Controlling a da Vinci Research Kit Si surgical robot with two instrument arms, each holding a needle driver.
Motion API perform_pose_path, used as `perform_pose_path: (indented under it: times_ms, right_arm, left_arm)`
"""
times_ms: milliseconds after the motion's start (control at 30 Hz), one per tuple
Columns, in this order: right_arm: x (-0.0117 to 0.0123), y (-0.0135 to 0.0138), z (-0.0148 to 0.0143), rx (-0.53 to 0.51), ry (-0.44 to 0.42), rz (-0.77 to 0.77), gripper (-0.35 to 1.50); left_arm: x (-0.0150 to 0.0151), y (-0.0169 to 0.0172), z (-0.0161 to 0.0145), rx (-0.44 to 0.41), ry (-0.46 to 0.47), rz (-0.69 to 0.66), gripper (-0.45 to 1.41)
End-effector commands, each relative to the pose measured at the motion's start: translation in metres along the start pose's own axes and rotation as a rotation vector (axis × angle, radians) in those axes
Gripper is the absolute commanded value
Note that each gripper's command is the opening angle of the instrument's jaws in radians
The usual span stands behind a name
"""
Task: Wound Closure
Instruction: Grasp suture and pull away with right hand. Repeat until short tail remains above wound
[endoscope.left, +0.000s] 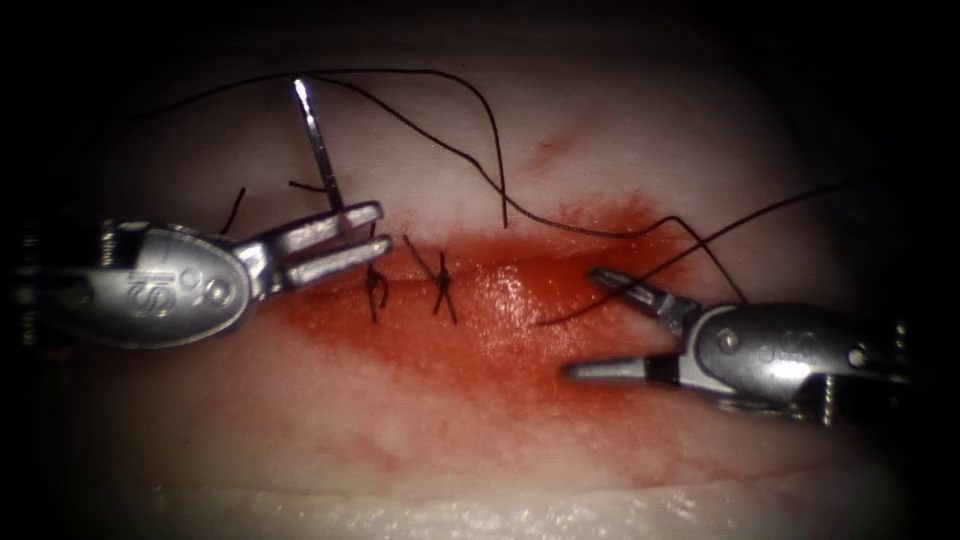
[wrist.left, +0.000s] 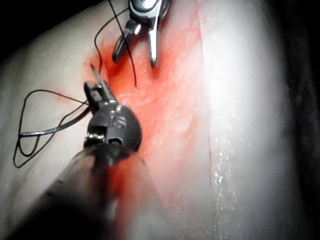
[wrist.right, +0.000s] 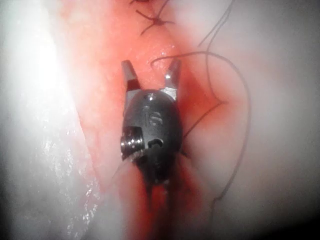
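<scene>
My left tool (endoscope.left: 345, 243) comes in over the left end of the cut, jaws shut on the curved needle (endoscope.left: 318, 150) near its lower end. The needle stands up clear of the tissue (endoscope.left: 600, 450), and dark thread (endoscope.left: 470, 165) meets its upper end. In the left wrist view the needle (wrist.left: 55, 128) juts sideways from the left tool (wrist.left: 97, 90). At the cut's right end my right tool (endoscope.left: 588, 322) is open and holds nothing, with a thread end lying between its jaws. The right wrist view shows the right tool (wrist.right: 150, 67) spread over the red cut.
Two knotted stitches (endoscope.left: 375, 290) (endoscope.left: 442, 285) cross the cut just right of the left tool's jaws; one stitch (wrist.right: 157, 21) appears ahead of the right tool. Red fluid (endoscope.left: 520, 330) covers the cut's middle and right. Thread loops lie over the far tissue. The right tool (wrist.left: 135, 59) hangs open beyond the left tool.
</scene>
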Motion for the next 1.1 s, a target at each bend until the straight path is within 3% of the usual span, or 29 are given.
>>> perform_pose_path:
  times_ms: [33, 100, 133, 167, 233, 267, 567, 667, 700, 733, 800, 967, 1100]
  right_arm:
    - [-0.0002, -0.0007, 0.0011, 0.003, 0.001, 0.001, 1.06]
    - [0.0, -0.0012, 0.0017, 0.01, 0.006, 0.004, 0.98]
    - [0.0001, -0.0013, 0.0021, 0.029, 0.013, 0.004, 0.68]
    - [0.0, -0.0014, 0.0022, 0.038, 0.013, 0.003, 0.59]
    - [-0.0005, -0.0011, 0.0024, 0.043, 0.005, -0.003, 0.14]
    - [-0.0008, -0.0011, 0.0024, 0.032, -0.003, -0.007, -0.35]
    - [0.0001, -0.003, 0.0004, 0.006, -0.011, -0.044, -0.35]
    - [0.0008, -0.0066, -0.0017, 0.03, -0.014, -0.105, -0.35]
    - [0.0008, -0.0066, -0.0017, 0.03, -0.014, -0.105, -0.35]
    - [0.0011, -0.0092, -0.003, 0.049, -0.052, -0.171, -0.35]
    - [0.0012, -0.0108, -0.0039, 0.061, -0.073, -0.203, -0.35]
    - [0.0019, -0.014, -0.006, 0.094, -0.093, -0.237, -0.35]
    - [0.0021, -0.015, -0.0069, 0.107, -0.107, -0.245, -0.35]
  left_arm:
    - [-0.0003, 0.0002, 0.0007, 0.0, 0.001, 0.0, -0.45]
    - [-0.0003, 0.0001, 0.0006, -0.001, 0.002, 0.0, -0.45]
    - [-0.0003, 0.0002, 0.0006, -0.001, 0.002, 0.0, -0.45]
    - [-0.0003, 0.0002, 0.0006, -0.001, 0.002, 0.0, -0.45]
    - [-0.0003, 0.0001, 0.0006, -0.002, 0.002, 0.0, -0.45]
    - [-0.0003, 0.0001, 0.0006, -0.002, 0.002, 0.0, -0.45]
    - [-0.0003, 0.0001, 0.0006, -0.002, 0.003, 0.0, -0.45]
    - [-0.0003, 0.0001, 0.0006, -0.002, 0.002, 0.0, -0.45]
    - [-0.0003, 0.0001, 0.0006, -0.002, 0.002, 0.0, -0.45]
    - [-0.0003, 0.0001, 0.0006, -0.002, 0.002, 0.0, -0.45]
    - [-0.0003, 0.0001, 0.0006, -0.002, 0.002, 0.0, -0.45]
    - [-0.0003, 0.0001, 0.0006, -0.001, 0.002, 0.0, -0.45]
    - [-0.0003, 0.0001, 0.0006, -0.004, 0.001, 0.0, -0.45]
